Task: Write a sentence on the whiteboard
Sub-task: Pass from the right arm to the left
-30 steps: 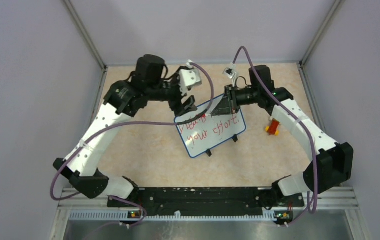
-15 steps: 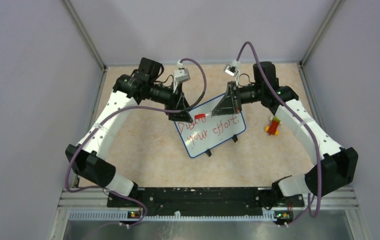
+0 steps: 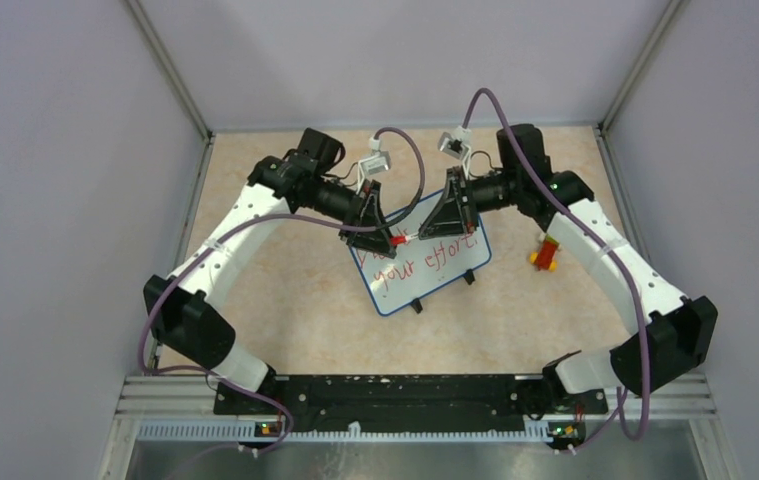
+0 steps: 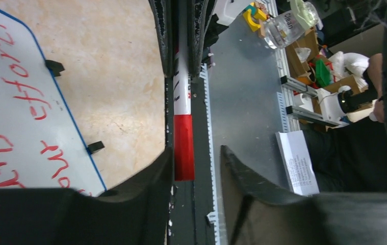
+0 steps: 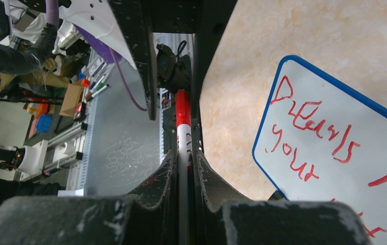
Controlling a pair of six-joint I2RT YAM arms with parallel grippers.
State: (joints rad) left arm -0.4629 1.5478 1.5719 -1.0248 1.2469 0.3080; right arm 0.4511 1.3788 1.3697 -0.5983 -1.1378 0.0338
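Note:
The whiteboard (image 3: pixel 425 270) stands tilted at mid-table, its blue rim and black feet showing, and it also appears in the left wrist view (image 4: pixel 18 102) and the right wrist view (image 5: pixel 334 153). The sentence (image 3: pixel 423 256) is red handwriting in two lines (image 5: pixel 308 127) (image 4: pixel 7 148). Above the board's top edge my right gripper (image 3: pixel 445 218) (image 5: pixel 183 155) is shut on the white barrel of a marker (image 5: pixel 183 138) (image 3: pixel 410 238). My left gripper (image 3: pixel 380 232) (image 4: pixel 196 153) faces it, open around the marker's red cap (image 4: pixel 183 148). One finger touches the cap, the other stands apart.
A small yellow and red object (image 3: pixel 545 255) lies on the table right of the board, under the right forearm. Grey enclosure walls rise on three sides. The black base rail (image 3: pixel 395 392) runs along the near edge.
My left arm swung in toward the right gripper, and its jaws came around the marker's red cap and narrowed. The right gripper kept hold of the marker, shifting only slightly.

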